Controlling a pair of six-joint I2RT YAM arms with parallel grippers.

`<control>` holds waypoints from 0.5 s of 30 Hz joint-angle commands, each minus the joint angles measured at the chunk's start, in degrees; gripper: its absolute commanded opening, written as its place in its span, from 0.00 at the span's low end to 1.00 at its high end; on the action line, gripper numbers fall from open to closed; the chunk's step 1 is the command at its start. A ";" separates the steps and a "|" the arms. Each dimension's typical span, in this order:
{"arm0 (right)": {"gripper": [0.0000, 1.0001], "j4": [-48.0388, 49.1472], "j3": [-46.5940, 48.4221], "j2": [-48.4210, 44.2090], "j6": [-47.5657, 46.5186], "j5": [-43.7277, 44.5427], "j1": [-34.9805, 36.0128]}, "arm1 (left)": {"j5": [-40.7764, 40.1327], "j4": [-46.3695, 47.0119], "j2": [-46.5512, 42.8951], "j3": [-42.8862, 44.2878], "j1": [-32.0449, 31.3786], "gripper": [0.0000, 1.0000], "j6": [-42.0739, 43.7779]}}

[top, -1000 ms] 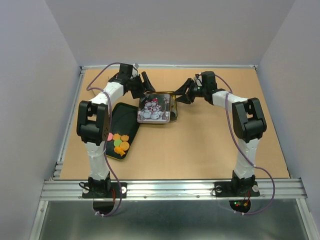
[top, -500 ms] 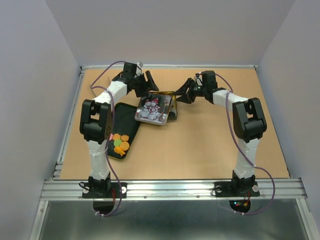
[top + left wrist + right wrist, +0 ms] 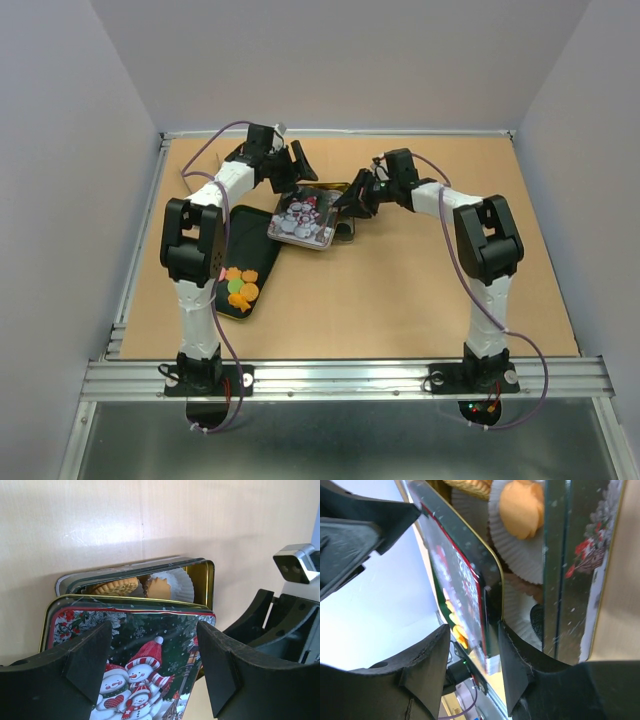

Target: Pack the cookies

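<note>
The cookies (image 3: 240,288), mostly orange with a pink and a green one, lie on the near end of a black tray (image 3: 252,232) at the left. A snowman-printed lid (image 3: 300,220) rests tilted over an open gold-lined tin (image 3: 131,566). In the tin are paper cups holding baked pieces (image 3: 120,586). My left gripper (image 3: 154,630) hovers open over the lid's far part, touching nothing. My right gripper (image 3: 472,630) is open with the lid's right edge (image 3: 487,605) between its fingers. One finger (image 3: 515,655) is under the lid inside the tin; the other stands off.
The tin (image 3: 346,222) sits at mid-table towards the back. The black tray lies just left of it, beside the left arm. A raised rail (image 3: 140,240) runs along the table's left edge, and grey walls enclose the back and sides.
My right gripper has moved left onto the lid's edge and its jaws have narrowed. The lid has shifted slightly left and nearer. The left gripper moved right a little, then held still.
</note>
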 commanded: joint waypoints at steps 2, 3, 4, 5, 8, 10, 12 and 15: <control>0.49 -1.24 3.98 1.80 -1.46 0.31 0.84 | -0.29 -2.12 1.78 1.68 -0.38 0.80 0.75; 0.49 -1.33 4.07 1.89 -1.55 0.31 0.75 | -0.12 -2.12 1.95 1.94 -0.38 0.80 0.75; 0.48 -1.59 4.16 2.07 -1.64 0.49 0.75 | -0.12 -2.21 1.96 2.03 -0.38 0.80 0.75; 0.48 -1.59 4.24 2.07 -1.64 0.58 0.75 | -0.03 -2.30 2.04 2.12 -0.38 0.80 0.84; 0.48 -2.56 4.68 2.42 -1.90 0.75 0.75 | 0.06 -2.30 2.22 2.38 -0.29 0.80 0.84; 0.48 -3.34 5.38 2.77 -2.34 1.02 0.75 | 0.06 -2.39 2.31 2.55 -0.29 0.80 0.75; 0.48 -5.01 6.44 2.60 -3.48 1.45 0.75 | -0.03 -2.65 2.57 2.90 -0.38 0.79 1.01; 0.48 -7.04 7.06 2.51 -4.72 1.98 0.75 | -0.12 -2.83 2.75 3.17 -0.38 0.79 1.19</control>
